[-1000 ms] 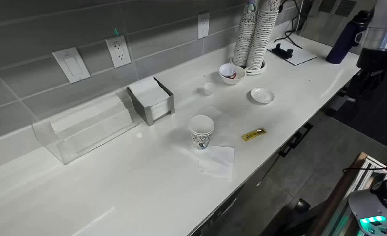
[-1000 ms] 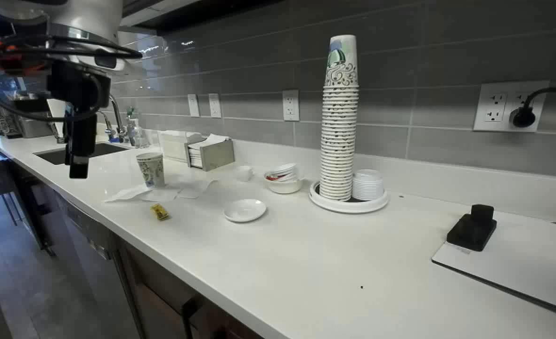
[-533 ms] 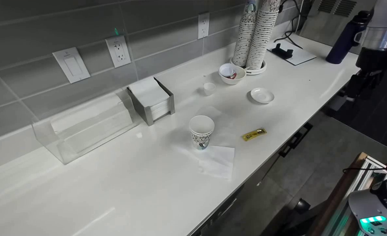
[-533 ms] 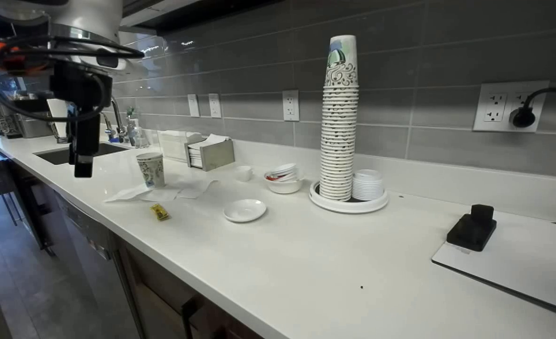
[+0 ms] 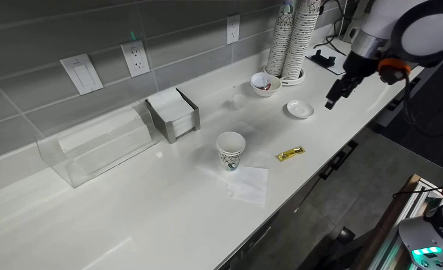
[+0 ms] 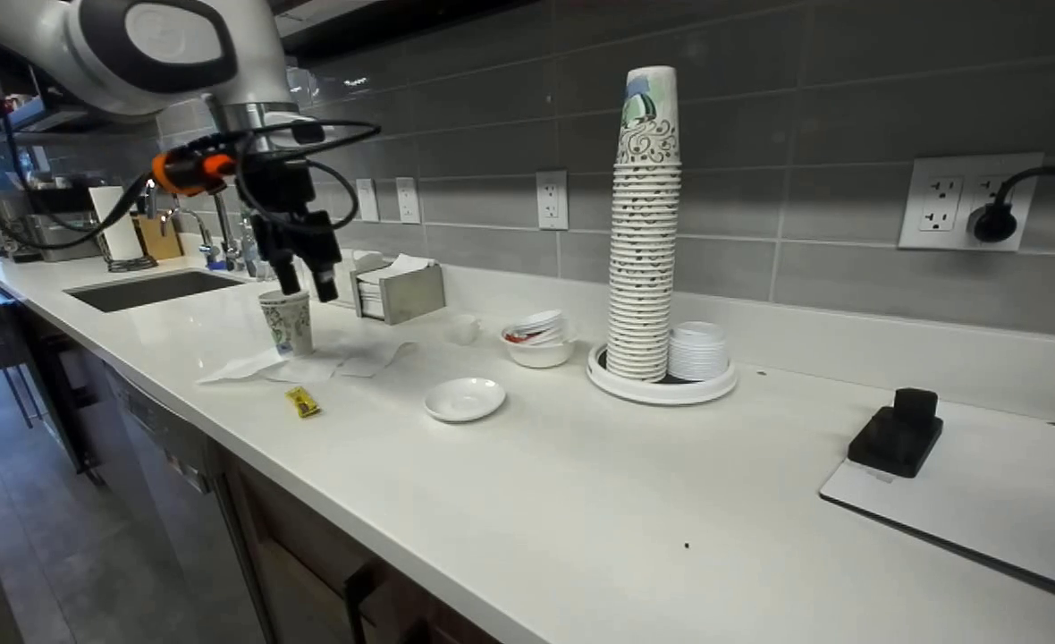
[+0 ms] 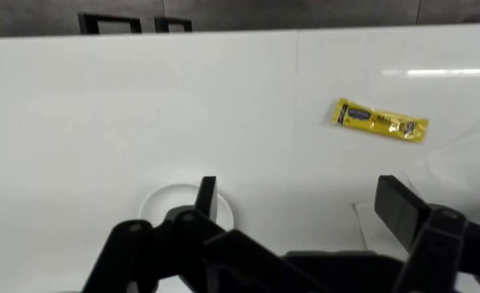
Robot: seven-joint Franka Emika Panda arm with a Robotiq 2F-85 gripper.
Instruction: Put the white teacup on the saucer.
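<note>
The white teacup (image 5: pixel 239 102) stood upright on the counter (image 5: pixel 131 210), toward the wall (image 5: pixel 191 48) and apart from the saucer (image 6: pixel 465 400), which lay flat on the same surface. (In both exterior views the teacup was so pale that it half blended into the white around it.) Above the counter hung the gripper (image 7: pixel 297 191), its fingers spread wide — white counter showed between them — and in the wrist view one finger covered part of the saucer. Near the teacup, a white bowl (image 6: pixel 538 360) held smaller white pieces (image 6: pixel 541 322) and something red (image 5: pixel 265 87). Toward the counter's front edge lay a yellow packet (image 7: pixel 380 121), flat, with dark print on its upper side. A printed paper cup (image 5: pixel 231 161) stood upright by a white napkin (image 5: pixel 249 187); whether it rested on it or just beside it I could not tell. Further out, a metal napkin holder (image 6: pixel 416 295) stood near the wall, and a round tray (image 6: pixel 662 394) bore tall stacks of paper cups (image 5: pixel 299 45). Farthest along, a black object (image 6: pixel 894 438) sat on a pale board (image 6: pixel 1001 501).
</note>
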